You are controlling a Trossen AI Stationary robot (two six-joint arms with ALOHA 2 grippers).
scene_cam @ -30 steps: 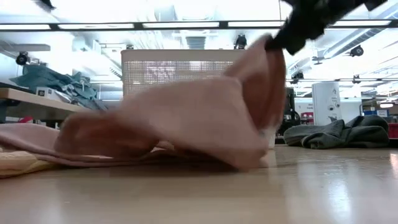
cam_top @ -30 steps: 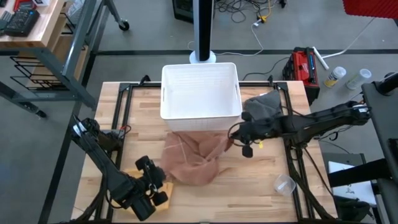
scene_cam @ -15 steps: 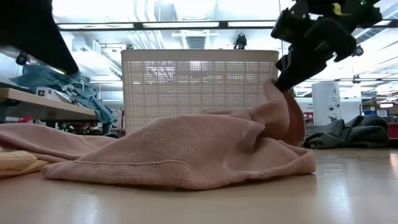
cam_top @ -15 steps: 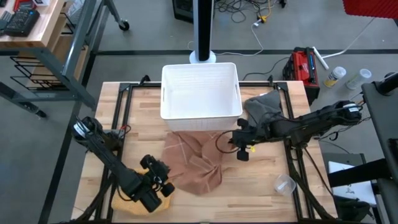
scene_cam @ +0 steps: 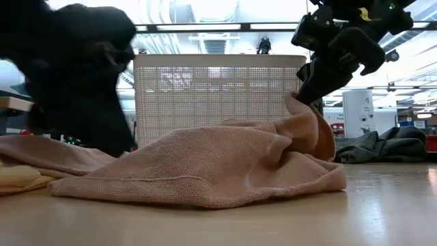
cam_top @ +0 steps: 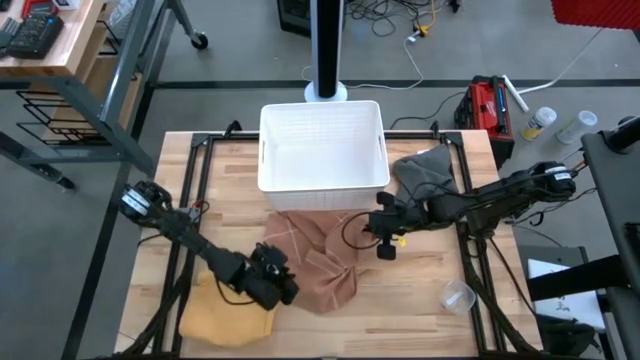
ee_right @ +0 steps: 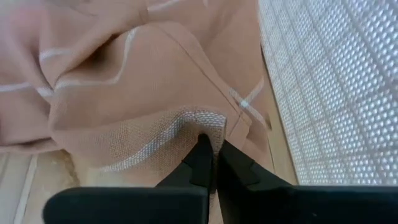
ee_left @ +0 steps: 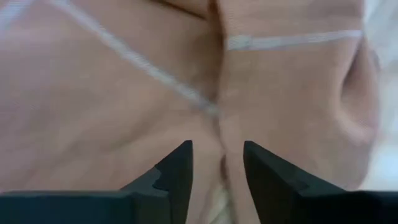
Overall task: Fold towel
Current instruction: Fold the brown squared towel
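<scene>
A salmon-pink towel [cam_top: 318, 262] with thin white stripes lies crumpled on the wooden table, just in front of the white basket [cam_top: 322, 145]. My right gripper [cam_top: 370, 229] is shut on its right-hand corner, which stands up above the heap [scene_cam: 306, 116]. My left gripper [cam_top: 286, 287] is open at the towel's near left side, its fingers either side of a crease [ee_left: 219, 118]. Whether they touch the cloth I cannot tell. My right gripper pinches the towel's hemmed, white-striped edge [ee_right: 198, 126] at its right-hand corner between its two shut fingers. It comes slanting down from the table's right side. That corner [scene_cam: 300, 108] is raised in a peak and the rest of the towel lies slack on the table.
A yellow cloth [cam_top: 225, 312] lies at the near left beside my left arm. A grey cloth [cam_top: 425, 170] sits bunched at the far right next to the basket. A clear plastic cup [cam_top: 457, 296] stands at the near right. Black rails run along both table sides.
My right gripper has come down and a little toward the table's left, still shut on the corner. The towel's raised part has sunk, and the heap has spread lower on the table. My left gripper has gone from over the yellow cloth toward the towel.
</scene>
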